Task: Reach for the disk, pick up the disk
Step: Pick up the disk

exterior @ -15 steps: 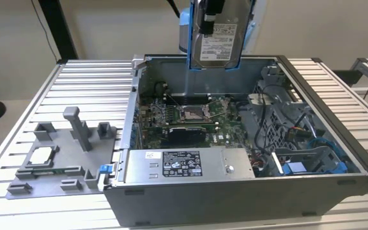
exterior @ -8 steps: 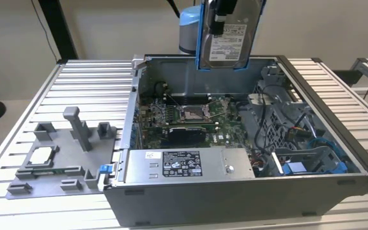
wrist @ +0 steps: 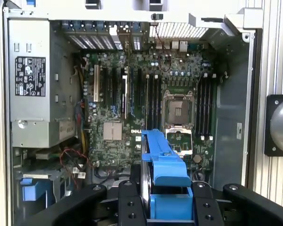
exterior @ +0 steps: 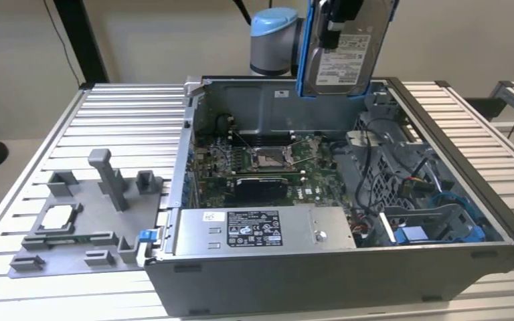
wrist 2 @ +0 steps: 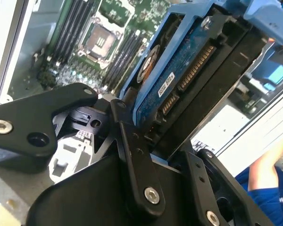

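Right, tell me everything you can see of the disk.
The disk is a silver-grey metal hard drive in a bright blue plastic bracket, its white printed label showing in the exterior view. It hangs upright, lifted clear above the open computer case, clamped in the gripper. The second wrist view shows its blue circuit board and edge connector; the first wrist view shows the bracket between the black fingers.

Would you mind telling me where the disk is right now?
The disk is clamped in the gripper, held upright in the air above the far end of the open computer case, at the top of the exterior view.
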